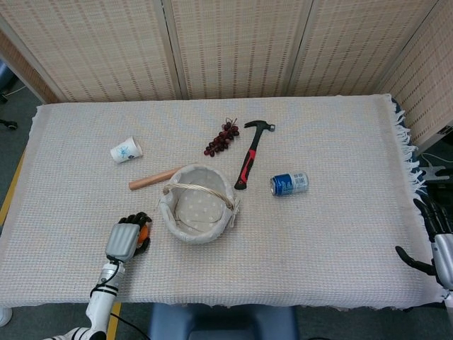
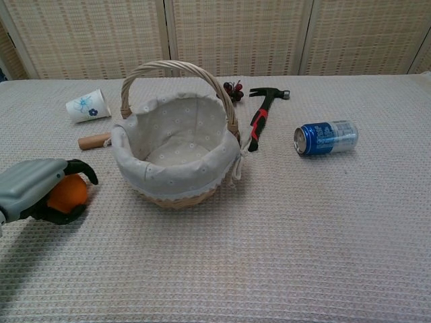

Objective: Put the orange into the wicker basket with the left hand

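The orange (image 2: 67,194) is bright orange under the grey-backed, black-fingered left robot hand (image 2: 35,190). The wicker basket (image 2: 176,145) is tan, lined in pale cloth with small dots. A cream waffle-weave cloth covers the tabletop (image 2: 303,235). The can (image 2: 325,137) is blue and silver, the hammer (image 2: 260,118) black and red, the grapes (image 1: 221,138) dark red, the paper cup (image 2: 87,105) white with blue print.
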Controlling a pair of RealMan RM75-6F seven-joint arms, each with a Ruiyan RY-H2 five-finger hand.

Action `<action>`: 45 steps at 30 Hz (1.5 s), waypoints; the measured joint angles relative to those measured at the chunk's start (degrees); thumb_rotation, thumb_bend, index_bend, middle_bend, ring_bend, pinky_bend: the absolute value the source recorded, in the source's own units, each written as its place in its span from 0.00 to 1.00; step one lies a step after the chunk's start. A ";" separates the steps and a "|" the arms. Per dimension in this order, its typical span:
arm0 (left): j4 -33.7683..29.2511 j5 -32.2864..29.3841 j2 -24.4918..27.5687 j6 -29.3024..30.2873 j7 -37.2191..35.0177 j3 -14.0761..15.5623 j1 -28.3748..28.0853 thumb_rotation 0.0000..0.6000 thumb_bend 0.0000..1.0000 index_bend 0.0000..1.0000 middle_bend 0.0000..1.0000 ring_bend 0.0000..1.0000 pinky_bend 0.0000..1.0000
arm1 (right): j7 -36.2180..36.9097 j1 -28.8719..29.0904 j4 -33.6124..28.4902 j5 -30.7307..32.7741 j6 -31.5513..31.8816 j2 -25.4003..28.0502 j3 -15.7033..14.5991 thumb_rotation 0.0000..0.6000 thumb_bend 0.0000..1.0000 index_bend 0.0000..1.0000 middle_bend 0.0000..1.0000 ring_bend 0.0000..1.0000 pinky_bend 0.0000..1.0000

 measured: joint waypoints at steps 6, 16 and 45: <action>-0.53 1.05 0.69 2.00 1.95 -0.90 0.03 1.00 0.75 0.52 0.54 0.72 0.84 | 0.26 -0.01 0.18 -0.51 0.07 0.10 -0.21 1.00 0.11 0.00 0.00 0.00 0.20; -10.13 4.93 12.51 6.68 6.32 -2.63 0.07 1.00 0.75 0.55 0.56 0.73 0.84 | -0.81 0.26 -0.03 -0.58 -0.57 -0.05 -0.44 1.00 0.11 0.00 0.00 0.00 0.20; -25.90 -2.63 -0.95 9.34 17.19 -10.89 -9.68 1.00 0.75 0.56 0.57 0.74 0.86 | 1.49 0.46 0.36 -0.80 -1.01 0.89 -0.74 1.00 0.11 0.00 0.00 0.00 0.20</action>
